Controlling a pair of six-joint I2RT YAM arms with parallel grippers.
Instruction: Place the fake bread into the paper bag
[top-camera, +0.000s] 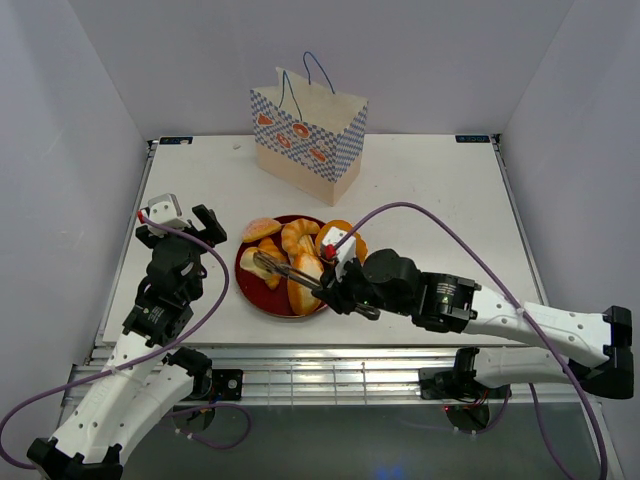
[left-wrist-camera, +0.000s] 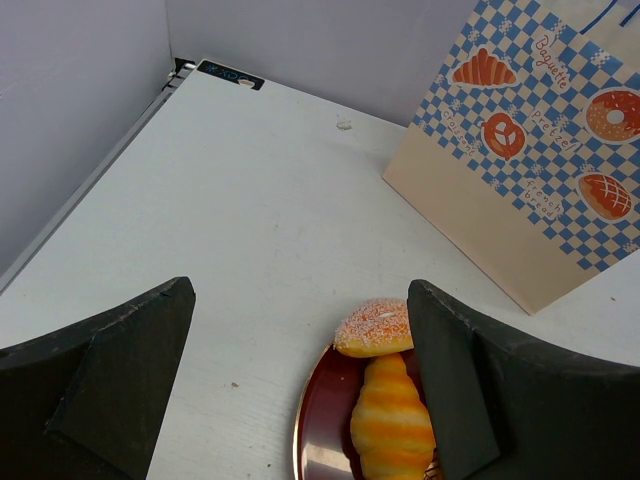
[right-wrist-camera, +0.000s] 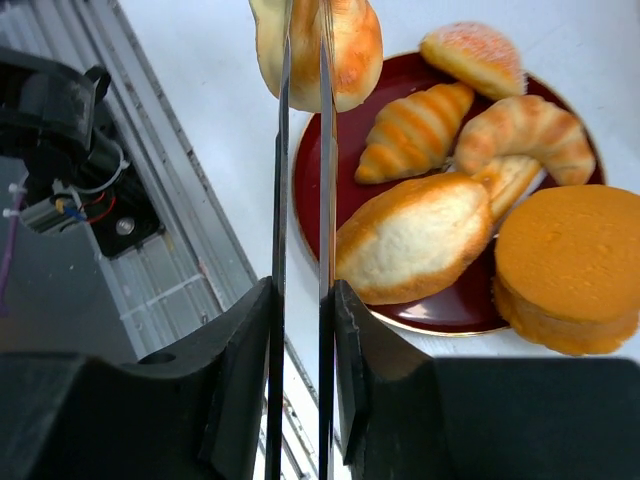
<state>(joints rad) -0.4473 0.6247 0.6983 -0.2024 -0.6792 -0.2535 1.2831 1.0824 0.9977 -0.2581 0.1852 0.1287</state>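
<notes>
Golden-brown fake bread (top-camera: 300, 248) (croissants, cream-topped loaf, orange bun) crowds the dark red plate (right-wrist-camera: 440, 305), well short of the checkered paper bag (top-camera: 308, 135), while the right gripper (right-wrist-camera: 300, 370) clamps metal tongs (right-wrist-camera: 325, 150) whose tips, plainest in its wrist view, pinch a roll (right-wrist-camera: 350, 50) at the rim, and the left gripper (left-wrist-camera: 300, 380) hovers spread alongside.

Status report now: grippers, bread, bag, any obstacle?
Left gripper open, empty. Right gripper shut on tongs; tongs pinch one fake bread. Paper bag upright, nothing in the way.

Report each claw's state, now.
Left claw: open, empty.
Right claw: closed on thin metal tongs pinching a golden-brown toy bread roll.
</notes>
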